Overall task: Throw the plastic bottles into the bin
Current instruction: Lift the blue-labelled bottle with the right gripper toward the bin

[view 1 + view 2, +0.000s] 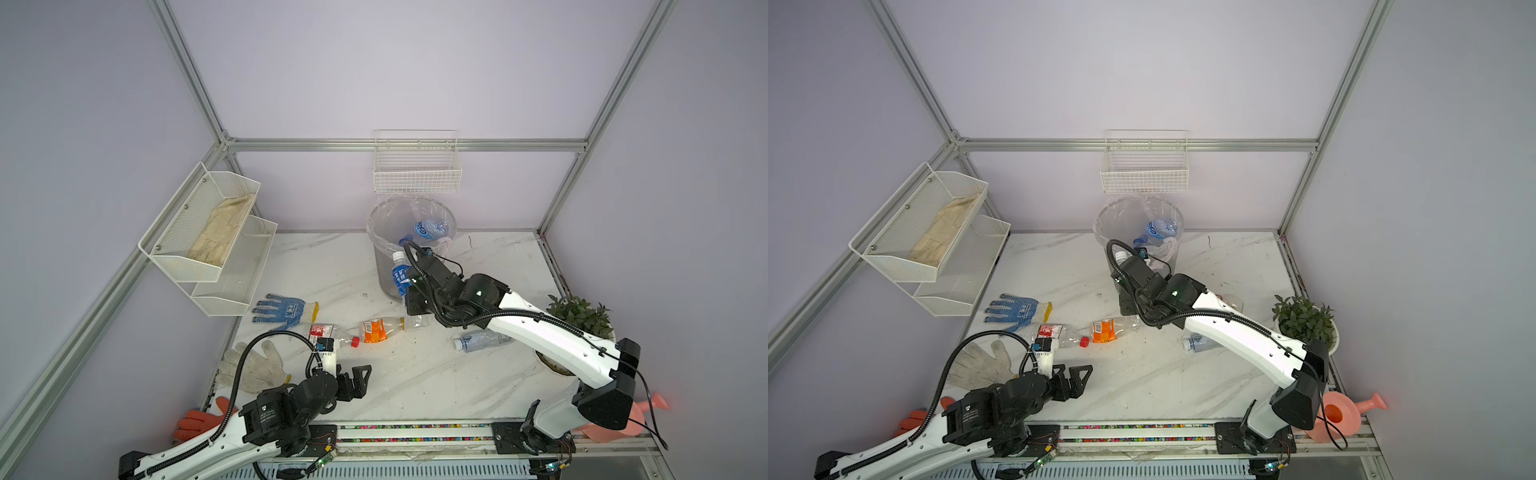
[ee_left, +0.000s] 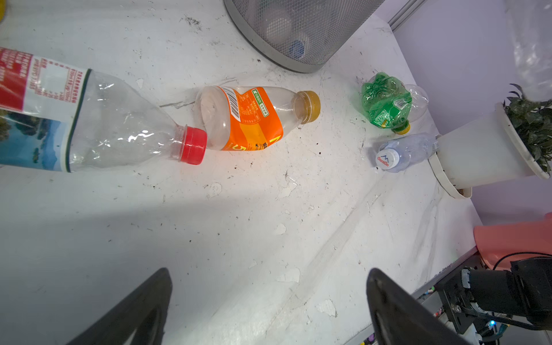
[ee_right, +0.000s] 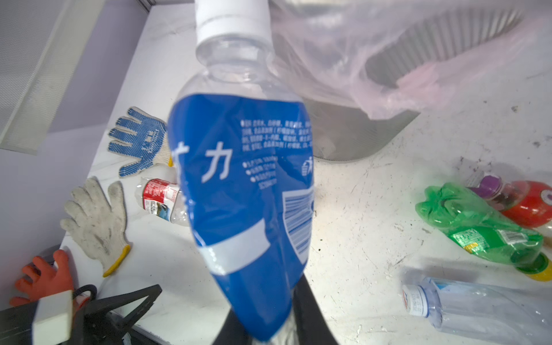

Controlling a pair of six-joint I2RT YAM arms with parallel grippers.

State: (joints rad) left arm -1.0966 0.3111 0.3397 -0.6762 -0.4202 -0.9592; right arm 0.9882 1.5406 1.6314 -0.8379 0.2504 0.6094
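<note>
Right gripper (image 3: 265, 310) is clamped on the squashed bottom end of a blue-labelled bottle (image 3: 245, 185), cap end up. That bottle hogs most of the right wrist view and its white cap (image 3: 231, 18) gets cut off by the frame edge. In a top view it sits at the near side of the bin (image 1: 382, 266), cap about level with the bagged rim. Can't tell if it's touching the mesh or not. In a top view the arm covers nearly all of it, so only the cap peeks out.

Inside the bin there's a second blue bottle (image 1: 430, 228) showing through the liner. Anything lower down is just blurry shapes behind the mesh.

Left gripper (image 2: 268, 274) is spread wide with nothing in it, low over the bare tabletop (image 2: 268, 209). Its wrist view only catches the two fingertips.

Loose on the tabletop:
- A red-capped bottle (image 2: 119, 125), body cut off by the frame, with its cap right up against an orange-labelled bottle (image 2: 254, 119).
- A crushed green bottle (image 2: 385, 101) and a small clear bottle (image 2: 403, 152) over by the potted plant (image 1: 579, 316). In both top views the right arm hides the green one completely and half covers the clear one.
- A red bottle (image 3: 525, 203) with a purple cap behind the green one, chopped off at the edge of the right wrist view.
</note>
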